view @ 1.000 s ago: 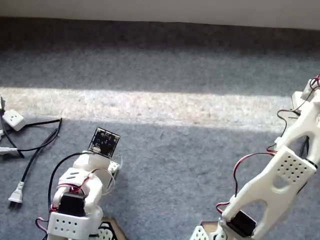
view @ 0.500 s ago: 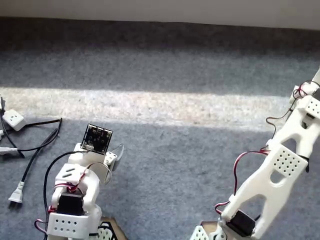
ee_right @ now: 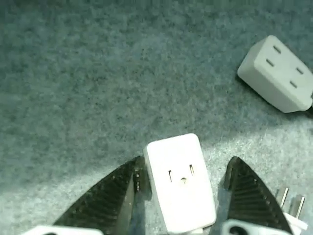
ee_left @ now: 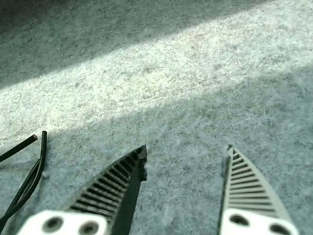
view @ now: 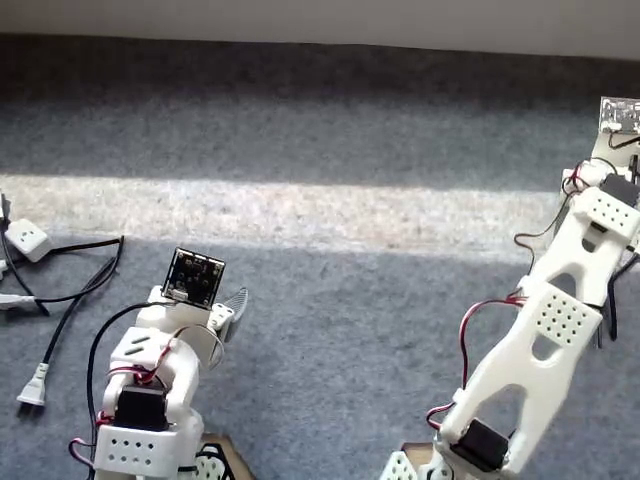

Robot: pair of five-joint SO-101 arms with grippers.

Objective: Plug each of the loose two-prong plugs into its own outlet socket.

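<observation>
Extending over the past second, the white right arm (view: 545,330) now stretches farther out along the edge of the grey carpet-covered desk (view: 330,330) in the high view, its wrist having climbed from mid-height toward the far corner. The white left arm (view: 150,390) drew slightly to one side early in that second and has since held still. The reach appears to be the approach to a first grasp, so the task is judged to be at its beginning, with no plug seated. In the right wrist view the right arm's jaws stand wide open and straddle a white rectangular single-outlet socket block (ee_right: 181,181). One finger lies just beside or against the block's side and the other is clearly apart, so nothing is gripped. A white multi-outlet cube (ee_right: 278,73) lies near it, and the metal prongs of a white two-prong plug (ee_right: 288,201) show just beside the open finger. The left arm's jaws are also wide open and empty above bare carpet, with thin black cables (ee_left: 24,181) lying off to one side. Well apart from both arms, a second white two-prong plug (view: 35,387) rests loose on its black cord.
</observation>
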